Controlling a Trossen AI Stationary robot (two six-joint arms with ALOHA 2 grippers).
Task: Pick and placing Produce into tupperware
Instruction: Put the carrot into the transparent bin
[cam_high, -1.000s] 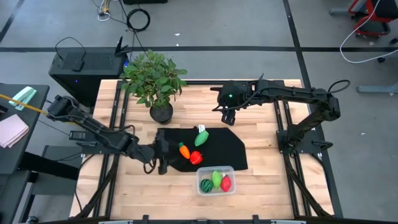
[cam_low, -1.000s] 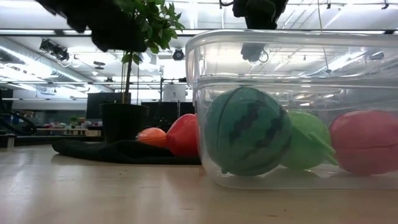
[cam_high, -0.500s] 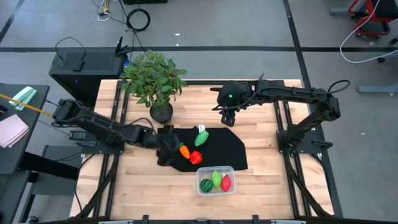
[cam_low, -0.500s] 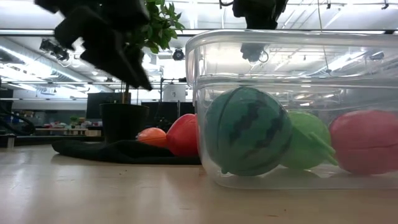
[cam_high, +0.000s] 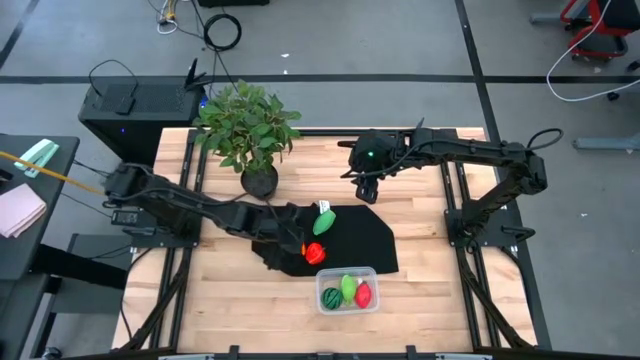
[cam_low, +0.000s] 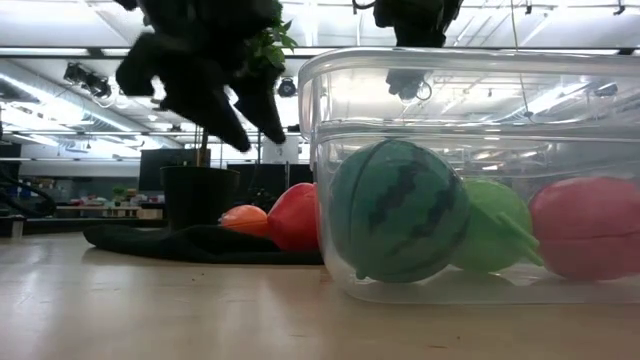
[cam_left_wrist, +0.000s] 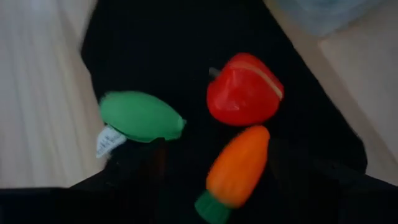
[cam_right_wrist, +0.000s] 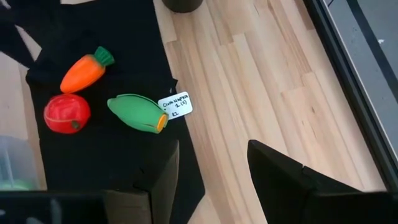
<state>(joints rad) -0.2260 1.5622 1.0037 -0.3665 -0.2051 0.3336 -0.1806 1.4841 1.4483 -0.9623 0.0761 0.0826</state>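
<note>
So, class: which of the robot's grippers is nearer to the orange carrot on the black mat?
Left. The left gripper hovers right over the orange carrot on the black mat, while the right gripper hangs well off, above bare table past the mat's far edge.

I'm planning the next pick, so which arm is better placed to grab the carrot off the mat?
Left. Its gripper hovers directly over the carrot on the black mat, jaws open. The right gripper hangs above bare table beyond the mat's far edge.
</note>
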